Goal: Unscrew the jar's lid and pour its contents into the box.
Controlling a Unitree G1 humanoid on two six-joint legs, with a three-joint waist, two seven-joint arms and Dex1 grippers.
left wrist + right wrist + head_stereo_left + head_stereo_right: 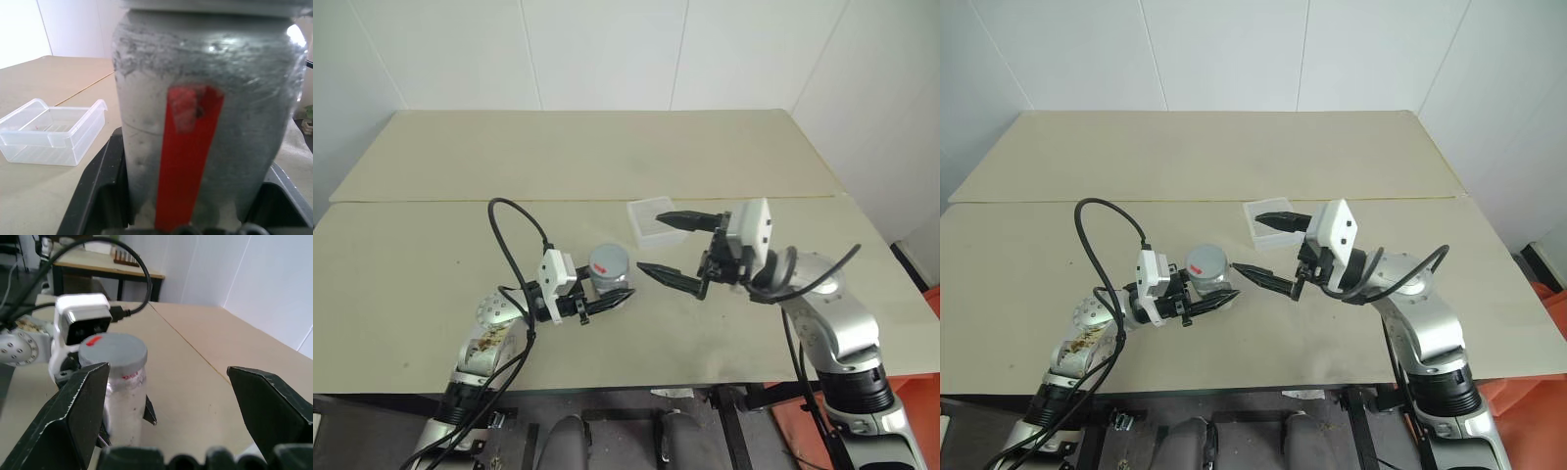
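On your left, the left gripper (607, 302) is clamped around the jar (610, 279), holding it upright just above the table (431, 245). The grey lid (609, 261) with its red mark sits on top of the jar. You can see a red strip down the jar's side in the left wrist view. To the right, the right gripper (674, 251) points at the jar with its jaws wide apart, near the lid but not touching it. Behind it, the clear box (648, 217) rests on the table.
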